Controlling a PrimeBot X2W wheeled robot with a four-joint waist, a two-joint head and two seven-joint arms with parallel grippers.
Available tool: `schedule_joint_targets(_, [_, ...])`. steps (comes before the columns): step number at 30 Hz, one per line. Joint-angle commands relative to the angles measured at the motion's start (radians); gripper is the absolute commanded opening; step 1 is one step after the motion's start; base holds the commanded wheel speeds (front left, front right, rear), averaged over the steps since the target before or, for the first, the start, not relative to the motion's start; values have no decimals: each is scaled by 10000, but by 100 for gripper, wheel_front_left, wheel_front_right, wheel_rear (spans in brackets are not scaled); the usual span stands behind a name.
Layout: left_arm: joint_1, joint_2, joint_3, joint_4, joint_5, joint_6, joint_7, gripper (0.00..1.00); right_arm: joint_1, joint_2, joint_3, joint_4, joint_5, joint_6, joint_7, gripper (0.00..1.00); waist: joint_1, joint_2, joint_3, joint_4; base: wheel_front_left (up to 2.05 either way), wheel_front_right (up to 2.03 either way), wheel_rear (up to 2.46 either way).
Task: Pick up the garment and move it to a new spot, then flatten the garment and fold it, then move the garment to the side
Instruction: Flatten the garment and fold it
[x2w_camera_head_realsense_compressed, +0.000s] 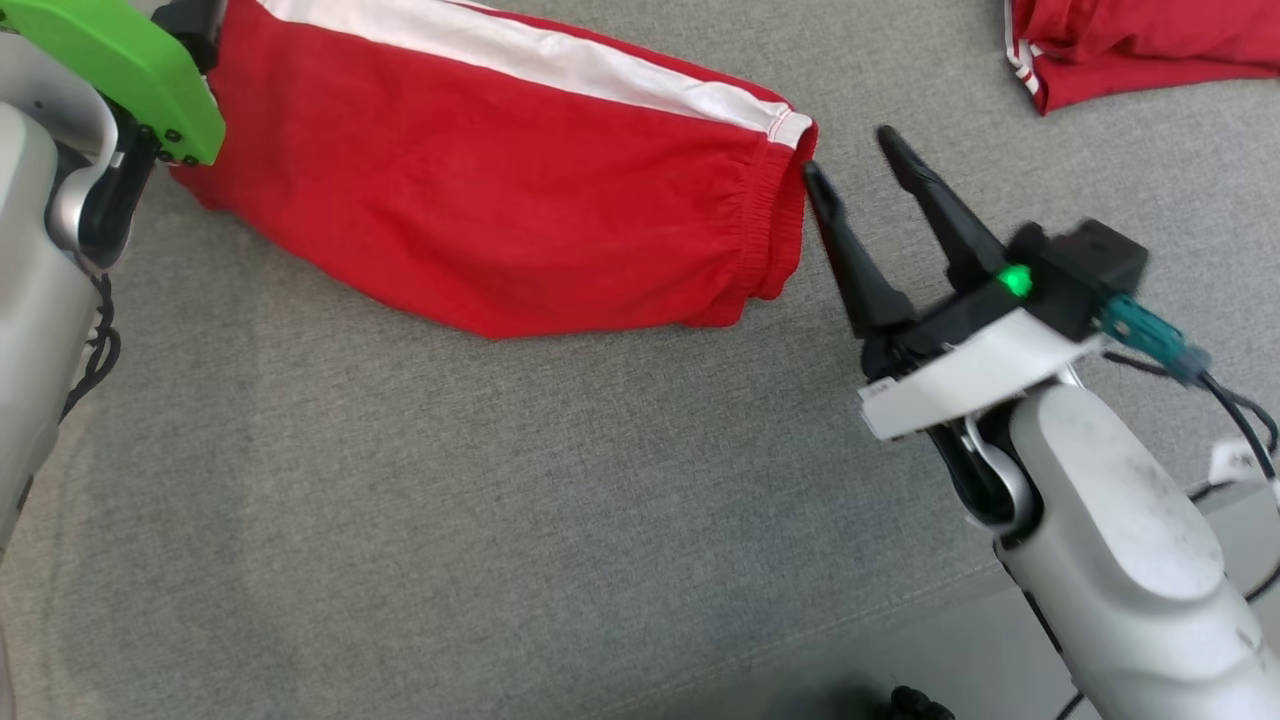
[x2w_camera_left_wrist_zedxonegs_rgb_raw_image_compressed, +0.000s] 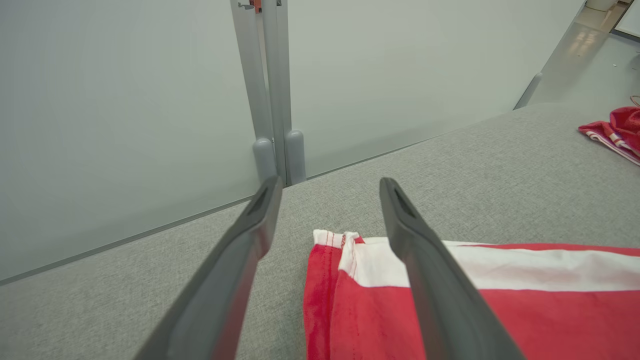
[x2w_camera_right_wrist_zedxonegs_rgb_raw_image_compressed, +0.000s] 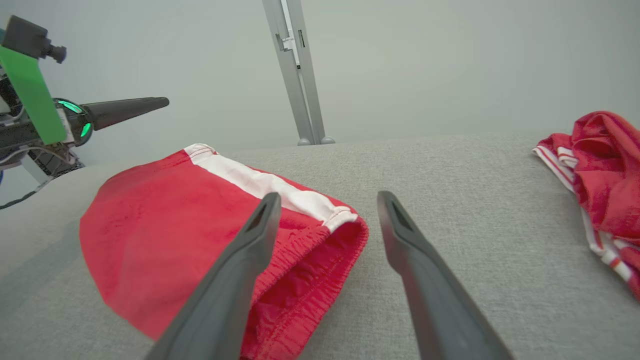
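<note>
Here, right claw (x2w_camera_head_realsense_compressed: 848, 150) splayed, beside garment (x2w_camera_head_realsense_compressed: 480, 200)

Grey woven-fabric surface (x2w_camera_head_realsense_compressed: 500, 500), flat. Folded red garment (x2w_camera_head_realsense_compressed: 480, 200) with a white stripe lies directly on it, well back from the near edge, gathered elastic end toward the right. Second red garment (x2w_camera_head_realsense_compressed: 1130, 45), white-trimmed and crumpled, sits toward the far right corner, well apart from the first.

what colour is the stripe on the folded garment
White, on the red garment; the stripe shows best in the head view.
</note>
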Motion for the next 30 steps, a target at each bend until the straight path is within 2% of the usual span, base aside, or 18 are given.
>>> schedule_joint_targets(1, [-89, 156, -95, -22, -142, -29, -59, 100, 463, 70, -230, -271, -155, -14, -63, 100, 0, 0, -258, 169, 0, 0, 0])
schedule_joint_targets(8, [456, 497, -753, -200, -834, -29, 144, 100, 2458, 641, -1491, -1756, -702, -13, 95, 100, 0, 0, -490, 171, 0, 0, 0])
schedule_joint_targets(12, [816, 687, -1199, -340, -1373, -29, 661, 100, 3183, 928, -1932, -2361, -927, -13, 275, 100, 0, 0, -520, 102, 0, 0, 0])
schedule_joint_targets(19, [1372, 905, -1932, -199, -2216, -30, 1864, 100, 3345, 1126, -2059, -2799, -1247, -13, 475, 100, 0, 0, -438, -59, 0, 0, 0])
schedule_joint_targets(27, [1554, 685, -2365, 49, -2744, -31, 2687, 100, 3250, 1178, -2125, -2745, -1303, -13, 442, 100, 0, 0, -359, -69, 0, 0, 0])
schedule_joint_targets(28, [1588, 642, -2419, 60, -2798, -31, 2761, 35, 3248, 1183, -2130, -2721, -1312, -13, 442, 100, 0, 0, -371, -60, 0, 0, 0])
schedule_joint_targets(30, [1632, 590, -2415, 129, -2933, -31, 2681, 0, 3232, 1186, -2156, -2673, -1315, -13, 465, 100, 0, 0, -412, -22, 0, 0, 0])
